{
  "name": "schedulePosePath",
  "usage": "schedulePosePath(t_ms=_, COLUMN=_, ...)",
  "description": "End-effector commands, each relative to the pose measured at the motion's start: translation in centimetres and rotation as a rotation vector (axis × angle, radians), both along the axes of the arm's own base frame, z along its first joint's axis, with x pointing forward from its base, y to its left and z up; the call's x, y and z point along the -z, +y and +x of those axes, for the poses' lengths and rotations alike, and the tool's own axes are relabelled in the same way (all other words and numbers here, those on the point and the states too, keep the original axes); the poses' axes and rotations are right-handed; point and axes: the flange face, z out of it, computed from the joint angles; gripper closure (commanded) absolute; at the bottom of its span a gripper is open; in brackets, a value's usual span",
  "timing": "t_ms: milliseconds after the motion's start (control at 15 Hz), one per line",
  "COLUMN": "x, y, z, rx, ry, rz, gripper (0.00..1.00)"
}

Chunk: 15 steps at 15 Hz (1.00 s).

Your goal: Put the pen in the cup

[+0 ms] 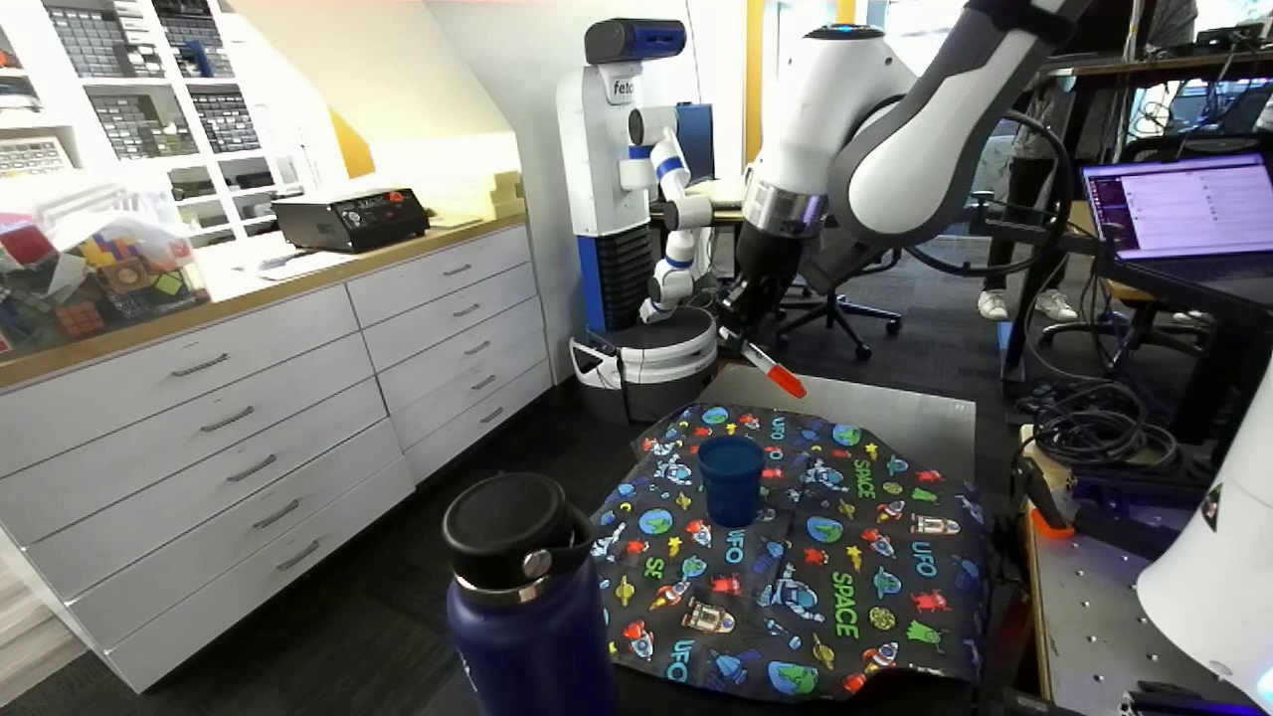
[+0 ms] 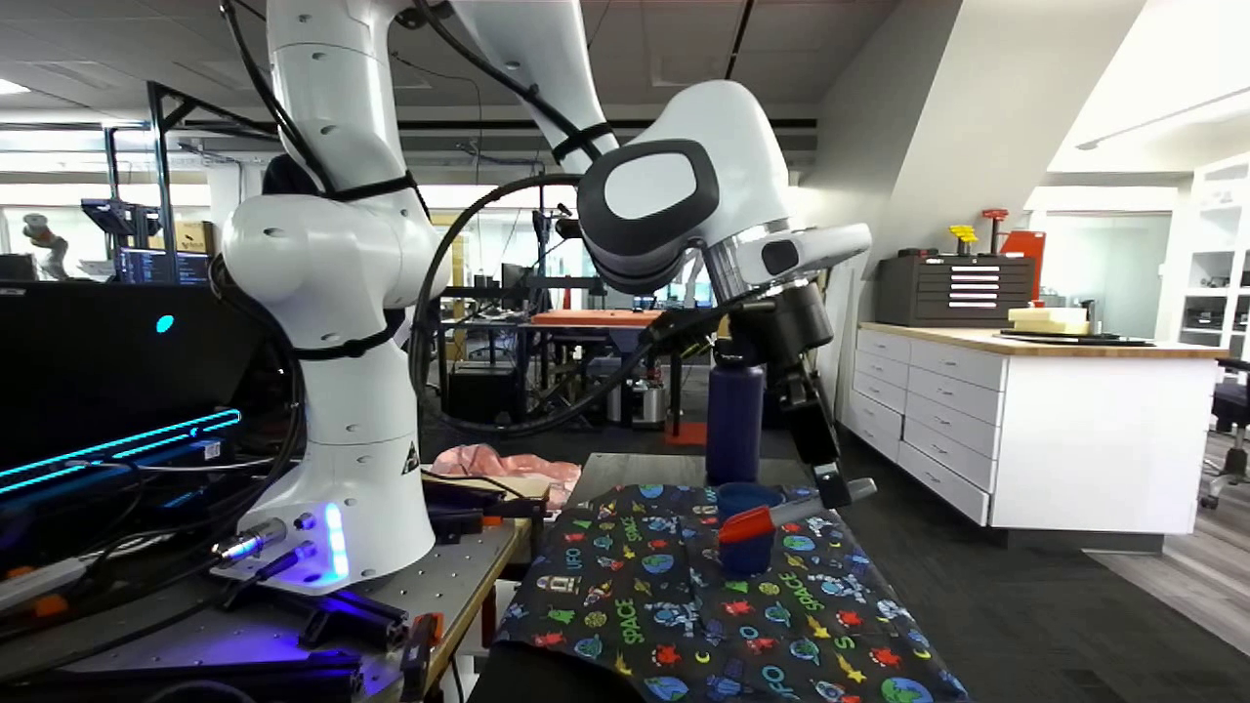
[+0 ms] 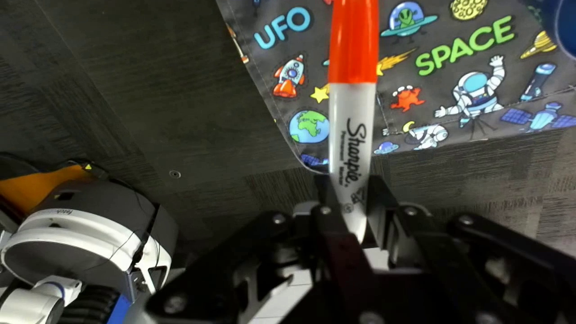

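Observation:
My gripper (image 1: 734, 330) is shut on the pen (image 1: 774, 372), a marker with a white body and a red-orange cap. In the wrist view the jaws (image 3: 348, 193) grip the white end of the pen (image 3: 352, 121), and the cap points away from them. The pen is tilted, cap lower, in the air. The dark-blue cup (image 1: 732, 485) stands upright on the patterned cloth. In an exterior view the cap of the pen (image 2: 801, 509) overlaps the cup (image 2: 745, 561), with the pen nearer that camera. Only the edge of the cup (image 3: 568, 27) shows in the wrist view.
The space-patterned cloth (image 1: 825, 617) covers most of the small table (image 1: 930, 418). A large dark-blue jug (image 1: 532, 636) with a black lid stands on the far side of the cup in an exterior view (image 2: 734, 420). A Fetch robot (image 1: 612, 149) stands behind.

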Motion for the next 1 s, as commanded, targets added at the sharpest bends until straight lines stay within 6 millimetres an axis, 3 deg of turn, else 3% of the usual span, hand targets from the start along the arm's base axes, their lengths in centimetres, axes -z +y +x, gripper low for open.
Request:
schedulePosePath(t_ms=0, x=-2.3, y=0.2, z=-1.5, rx=0.026, ry=-0.074, rz=-0.012, gripper=0.93)
schedulePosePath(t_ms=800, x=-5.4, y=2.9, z=-3.8, rx=0.102, ry=-0.207, rz=0.015, gripper=0.93)
schedulePosePath(t_ms=867, x=-5.9, y=3.0, z=-2.2, rx=0.105, ry=-0.215, rz=0.017, gripper=0.93)
schedulePosePath(t_ms=933, x=-6.1, y=3.3, z=-2.2, rx=0.105, ry=-0.223, rz=0.017, gripper=0.93)
